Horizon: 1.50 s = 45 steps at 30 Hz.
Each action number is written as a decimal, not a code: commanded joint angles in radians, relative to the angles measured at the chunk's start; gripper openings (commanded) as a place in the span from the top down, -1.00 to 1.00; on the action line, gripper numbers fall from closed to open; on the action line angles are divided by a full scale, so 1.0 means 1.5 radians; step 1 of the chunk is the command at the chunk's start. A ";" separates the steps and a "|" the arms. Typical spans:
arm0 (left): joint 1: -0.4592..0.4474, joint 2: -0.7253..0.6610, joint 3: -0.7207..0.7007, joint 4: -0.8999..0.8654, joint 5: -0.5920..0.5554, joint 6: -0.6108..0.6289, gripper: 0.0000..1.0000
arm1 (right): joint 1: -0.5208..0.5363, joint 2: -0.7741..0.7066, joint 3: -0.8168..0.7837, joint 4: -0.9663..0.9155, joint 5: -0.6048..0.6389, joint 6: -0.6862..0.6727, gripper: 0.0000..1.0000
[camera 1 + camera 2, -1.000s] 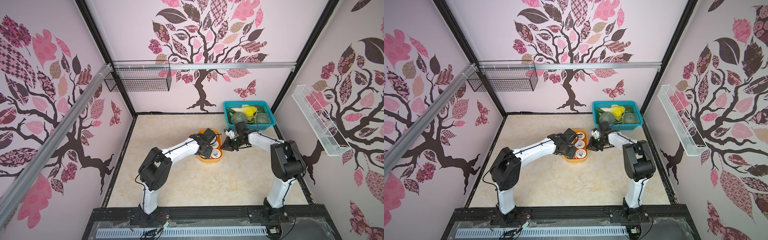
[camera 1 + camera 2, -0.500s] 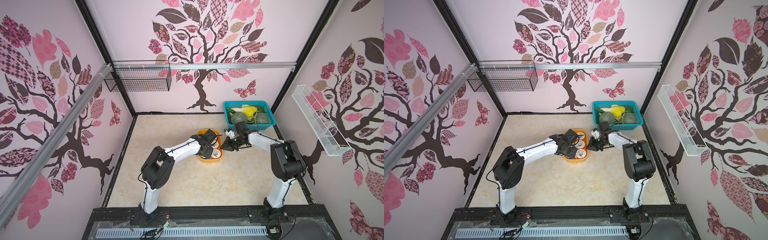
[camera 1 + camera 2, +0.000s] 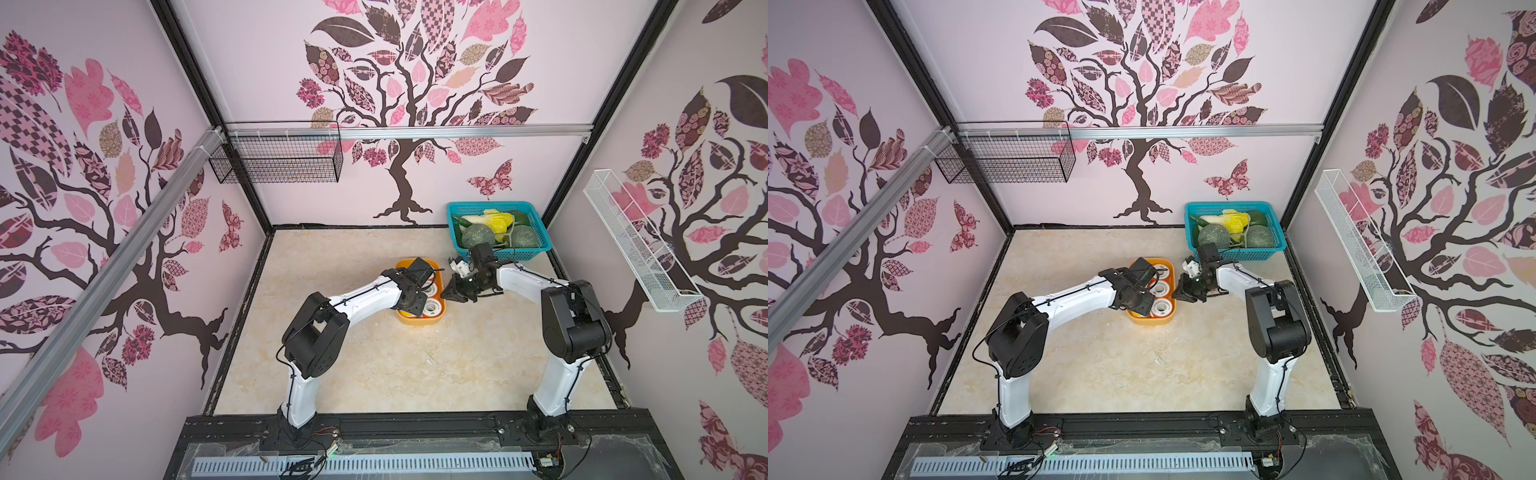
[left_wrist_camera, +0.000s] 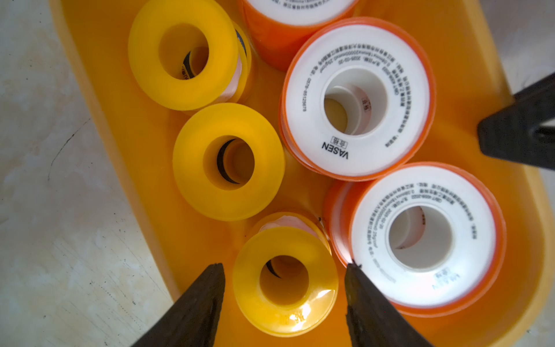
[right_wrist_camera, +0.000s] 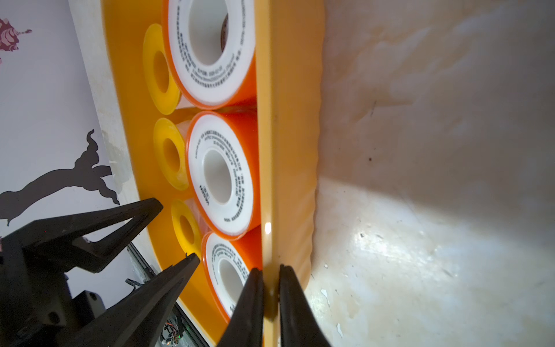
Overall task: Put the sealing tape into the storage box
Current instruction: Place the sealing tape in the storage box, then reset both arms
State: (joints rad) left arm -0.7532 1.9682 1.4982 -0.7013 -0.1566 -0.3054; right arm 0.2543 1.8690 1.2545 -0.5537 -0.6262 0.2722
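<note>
Storage box: the storage box (image 3: 419,321) is sitting near the middle of the desk (image 3: 374,374), closer to its far edge than its near one
Sealing tape: the spools are lying flat inside the box in two rows; yellow ones are running along one long wall, white-faced ones along the other
Left gripper: the left gripper (image 4: 285,266) is hanging over the box with its jaws standing wide either side of a yellow spool (image 4: 246,285); a thin gap is showing on each side, so it is gripping nothing
Right gripper: the right gripper (image 5: 269,269) is pinching the box's long rim (image 5: 267,120), with its jaws nearly together and the wall between them
Risk, snagging: one left fingertip is sitting just beside the orange rim of a white-faced spool (image 4: 369,228); a slanted retreat could be catching that rim and tipping the spool up or out
Risk, dragging: lifting away off-vertical could be hooking the yellow spool's flange and pulling it askew
Risk, box shifting: if the right arm is moving before letting go, the shallow box could be sliding or tilting, and the packed rows could be spilling over the low wall
Risk, collision: both grippers are working close together over one small box; a careless sideways move could be knocking them into each other
</note>
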 commanded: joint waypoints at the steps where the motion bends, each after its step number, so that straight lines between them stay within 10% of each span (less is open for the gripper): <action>1: 0.003 0.001 0.012 -0.014 -0.015 0.007 -0.38 | 0.003 0.010 0.019 -0.013 0.003 -0.007 0.69; 12: 0.003 -0.036 0.009 -0.012 -0.021 0.007 -0.54 | 0.003 0.006 0.016 -0.005 0.003 -0.002 0.59; 26: 0.009 -0.219 -0.097 0.074 -0.185 0.000 -0.77 | 0.003 -0.087 -0.026 0.038 0.065 -0.018 -0.25; 37: 0.052 -0.311 -0.237 0.162 -0.471 0.000 -0.78 | 0.002 -0.266 -0.130 0.103 0.353 -0.030 -0.46; 45: 0.190 -0.363 -0.347 0.238 -0.513 -0.049 -0.78 | -0.008 -0.374 -0.210 0.142 0.604 -0.050 -0.55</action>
State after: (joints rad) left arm -0.5049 1.4647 1.0092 -0.4232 -0.8608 -0.3489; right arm 0.2504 1.3594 0.9600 -0.3817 0.0765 0.2199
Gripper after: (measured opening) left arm 0.889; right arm 0.768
